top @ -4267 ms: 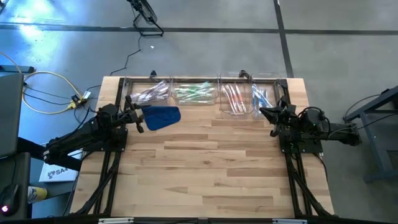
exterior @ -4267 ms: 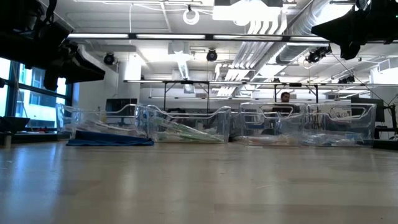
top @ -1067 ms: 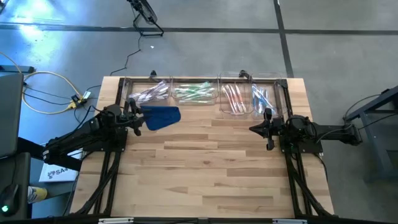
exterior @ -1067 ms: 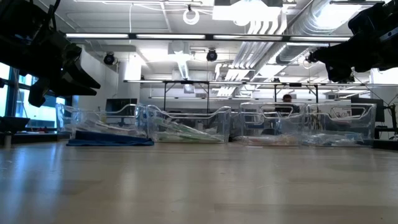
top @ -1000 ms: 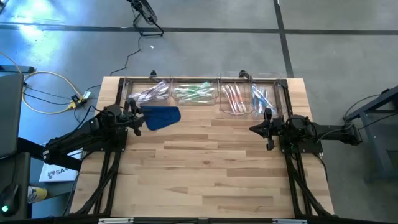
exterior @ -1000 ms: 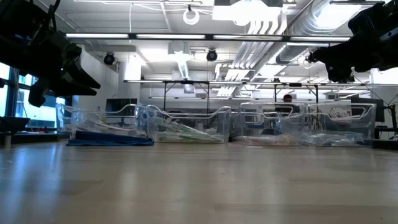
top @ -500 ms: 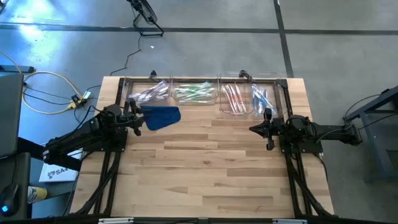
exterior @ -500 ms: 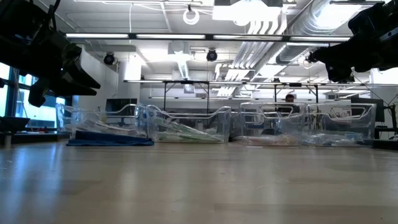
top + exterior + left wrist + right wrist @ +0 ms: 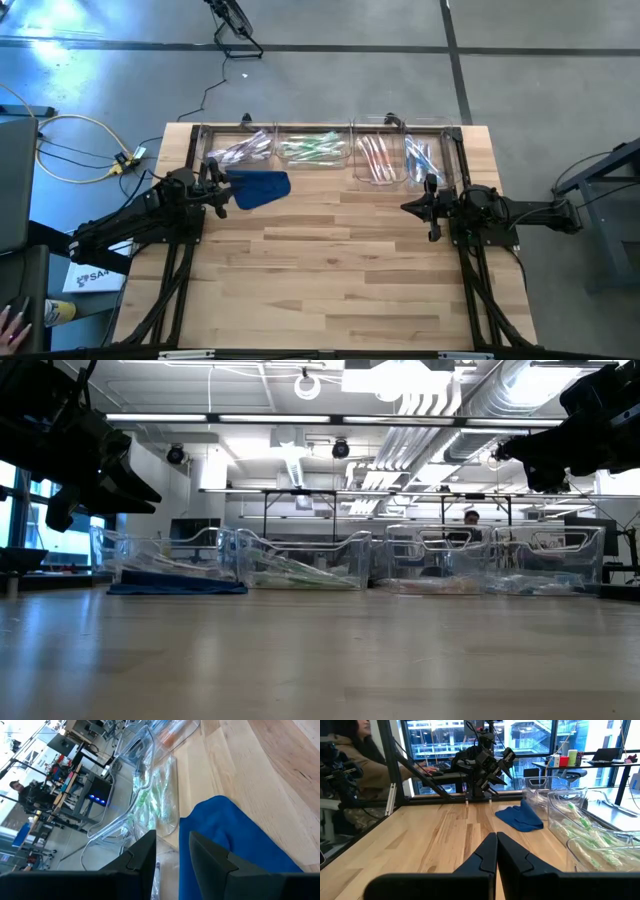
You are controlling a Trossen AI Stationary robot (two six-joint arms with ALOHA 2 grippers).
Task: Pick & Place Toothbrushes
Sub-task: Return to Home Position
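**Right arm point(image 9: 520, 212) has pulled back from the bins point(image 9: 352, 128)**

Left end effector point(image 9: 171, 835), beside the blue cloth point(image 9: 258, 188), is a little spread. Right end effector point(image 9: 496, 839), middle right, is pressed together. Toothbrushes point(image 9: 318, 148) lie in clear bins along the wooden tabletop's point(image 9: 330, 270) upper edge. Gray floor point(image 9: 400, 80) all around.
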